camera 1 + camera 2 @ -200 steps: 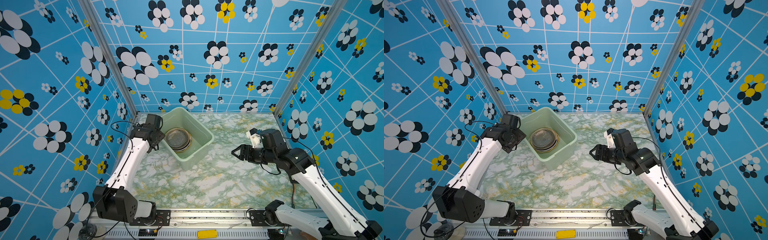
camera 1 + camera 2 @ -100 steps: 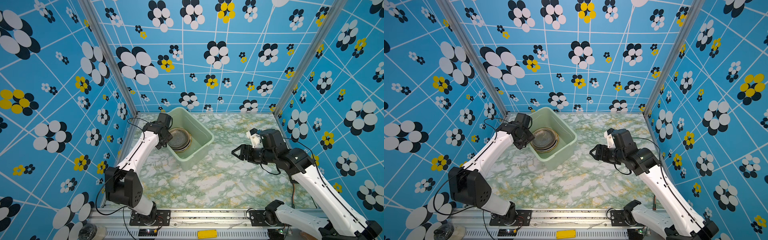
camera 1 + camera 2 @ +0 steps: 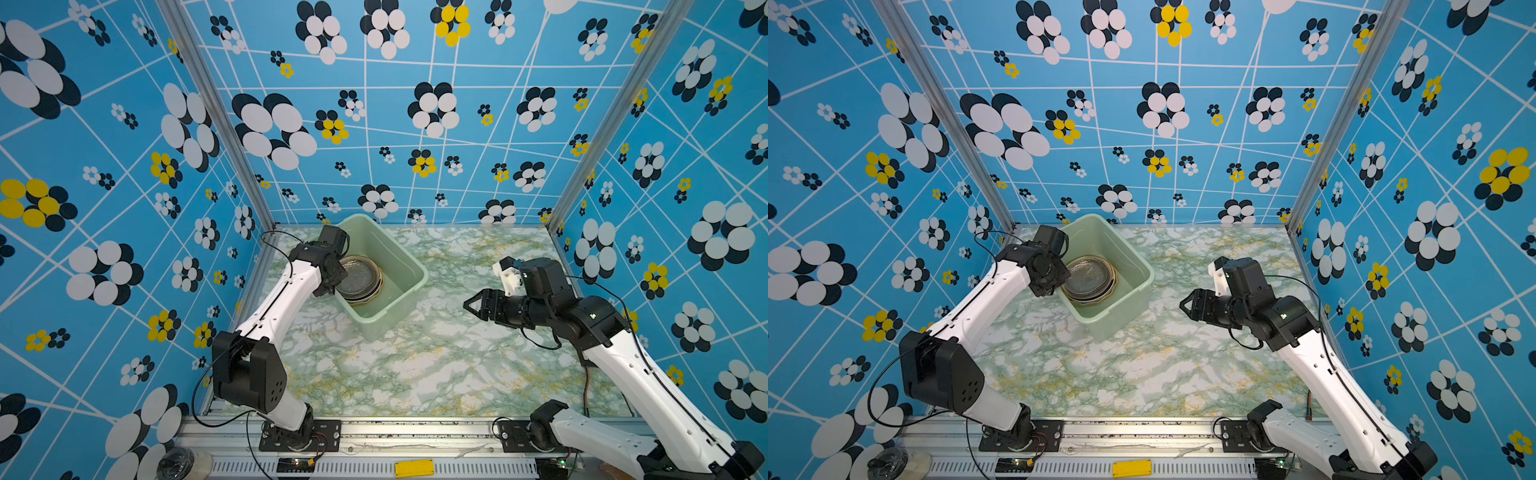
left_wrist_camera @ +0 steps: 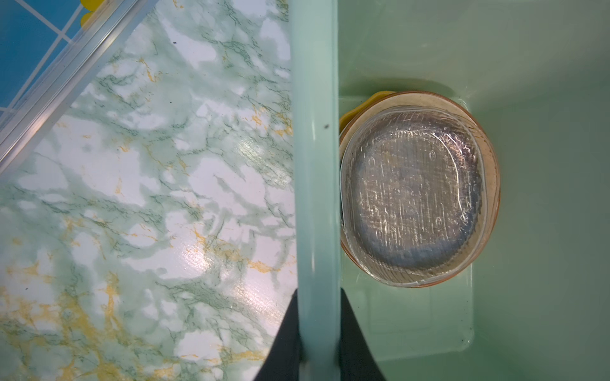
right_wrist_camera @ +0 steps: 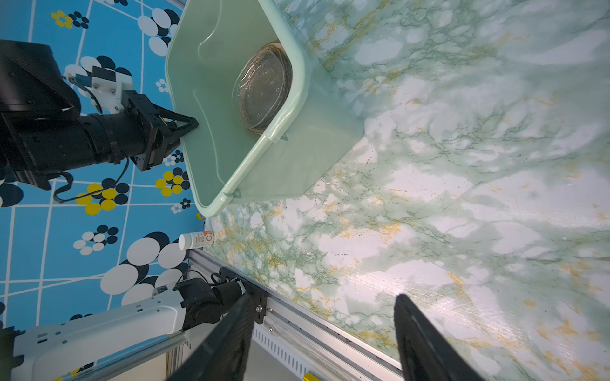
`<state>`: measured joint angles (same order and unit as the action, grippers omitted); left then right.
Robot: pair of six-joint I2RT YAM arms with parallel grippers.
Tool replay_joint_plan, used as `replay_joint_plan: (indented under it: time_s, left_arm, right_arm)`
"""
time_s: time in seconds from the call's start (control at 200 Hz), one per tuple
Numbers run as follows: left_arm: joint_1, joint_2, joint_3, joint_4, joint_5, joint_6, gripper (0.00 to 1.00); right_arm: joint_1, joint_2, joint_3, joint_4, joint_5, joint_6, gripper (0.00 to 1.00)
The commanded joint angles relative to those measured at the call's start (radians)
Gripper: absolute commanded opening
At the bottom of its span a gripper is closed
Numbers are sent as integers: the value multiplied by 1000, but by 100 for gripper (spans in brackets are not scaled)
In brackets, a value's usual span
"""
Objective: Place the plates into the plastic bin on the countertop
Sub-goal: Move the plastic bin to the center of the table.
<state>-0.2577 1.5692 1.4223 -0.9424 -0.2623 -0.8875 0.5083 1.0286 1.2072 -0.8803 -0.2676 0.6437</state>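
Note:
The pale green plastic bin (image 3: 409,258) (image 3: 1135,258) stands at the back left of the marbled countertop (image 3: 436,365). Inside it lies a stack of plates (image 3: 358,277) (image 3: 1090,277) (image 4: 416,194) (image 5: 264,85): a clear glass one on top, a cream brown-rimmed one beneath, and a yellow edge showing under those. My left gripper (image 4: 318,293) (image 5: 191,127) is shut on the bin's left rim (image 4: 317,165), one finger outside the wall and one inside. My right gripper (image 3: 471,303) (image 3: 1185,305) (image 5: 321,316) hovers open over the countertop to the right of the bin, holding nothing.
Blue flowered walls close in the left, back and right sides. A small white bottle (image 5: 196,239) lies at the countertop's front left corner by the wall. An aluminium rail (image 3: 415,428) with both arm bases runs along the front edge.
My left gripper has swung in from outside the bin to its left rim and closed on it. The right arm has stayed in place.

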Motion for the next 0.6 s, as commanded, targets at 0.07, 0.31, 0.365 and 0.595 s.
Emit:
replay_joint_plan:
  time_s: [0.07, 0.31, 0.365, 0.595]
  left_arm:
    - [-72, 10, 26, -42, -2, 113, 3]
    - [-203, -18, 18, -34, -4, 215, 0]
    - [-231, -30, 10, -23, 15, 246, 0]
    - [-350, -67, -7, -39, 73, 343, 0]
  right_arm:
    - [7, 2, 38, -22, 32, 12, 69]
    - [6, 13, 81, -38, 79, 4, 69]
    - [6, 18, 103, -53, 96, -4, 69]
    - [2, 10, 143, -76, 186, 3, 70]
